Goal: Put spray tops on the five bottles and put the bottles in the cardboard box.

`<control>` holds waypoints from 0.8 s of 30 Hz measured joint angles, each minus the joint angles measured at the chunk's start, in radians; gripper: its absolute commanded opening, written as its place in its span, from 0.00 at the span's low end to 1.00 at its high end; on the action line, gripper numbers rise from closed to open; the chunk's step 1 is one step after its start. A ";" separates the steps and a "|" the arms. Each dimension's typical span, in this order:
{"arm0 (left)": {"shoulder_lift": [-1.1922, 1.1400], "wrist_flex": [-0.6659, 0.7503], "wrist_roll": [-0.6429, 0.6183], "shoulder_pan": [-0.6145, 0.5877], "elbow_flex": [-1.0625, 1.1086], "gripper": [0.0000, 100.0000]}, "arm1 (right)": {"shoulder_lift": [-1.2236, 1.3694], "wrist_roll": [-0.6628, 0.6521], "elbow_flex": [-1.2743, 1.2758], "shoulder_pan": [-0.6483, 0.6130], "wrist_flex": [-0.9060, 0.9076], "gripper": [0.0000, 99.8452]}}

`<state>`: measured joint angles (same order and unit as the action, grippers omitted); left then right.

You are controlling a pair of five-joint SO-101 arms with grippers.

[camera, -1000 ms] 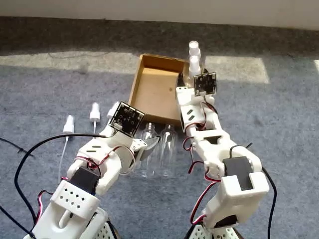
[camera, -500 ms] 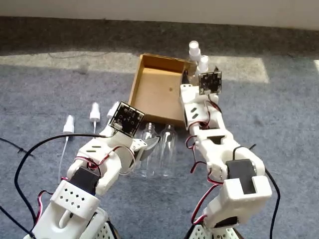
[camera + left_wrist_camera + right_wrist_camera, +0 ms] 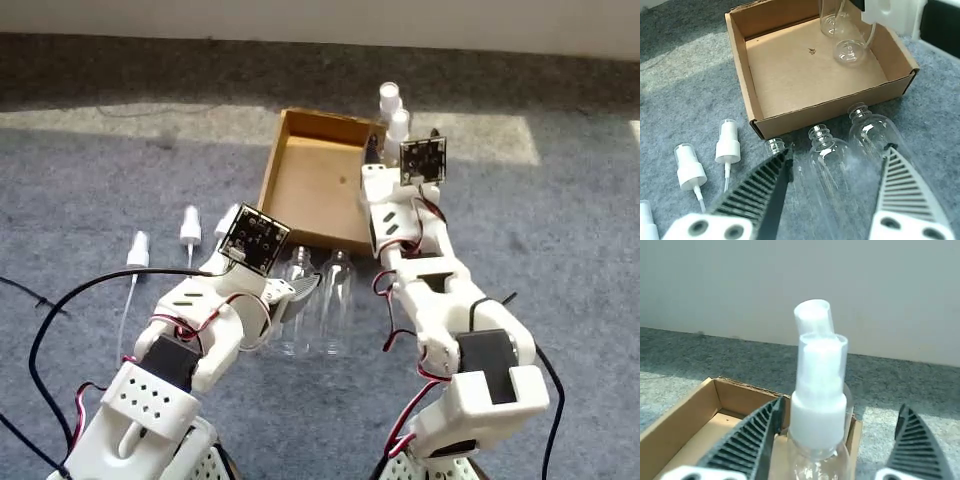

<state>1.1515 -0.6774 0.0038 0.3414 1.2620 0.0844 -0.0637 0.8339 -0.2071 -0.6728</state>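
Grey carpet (image 3: 120, 180), banded with sunlight, runs back to a pale wall (image 3: 715, 280). The cardboard box (image 3: 830, 112) sits open just beyond the tips of the left gripper (image 3: 839, 152), whose jaws are spread wide over three clear uncapped bottles (image 3: 826, 150) lying side by side, gripping none, with three loose white spray tops (image 3: 726, 145) outside one jaw. The right gripper (image 3: 840, 407) is likewise spread wide, a capped bottle (image 3: 819, 390) standing upright between its jaws at the box's corner, a second capped one (image 3: 812, 315) just behind; whether a jaw touches it I cannot tell.
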 measured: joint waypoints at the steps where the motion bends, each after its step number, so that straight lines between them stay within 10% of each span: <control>1: 0.000 0.000 0.000 0.000 0.000 0.26 | 0.000 0.000 0.000 0.000 0.000 0.30; 24: 0.000 0.000 0.000 0.000 0.000 0.26 | 0.000 0.000 0.000 0.000 0.074 0.37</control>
<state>1.1515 -0.6774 0.0038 0.3414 1.2620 0.0844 -0.0637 0.8339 -0.2071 -0.5992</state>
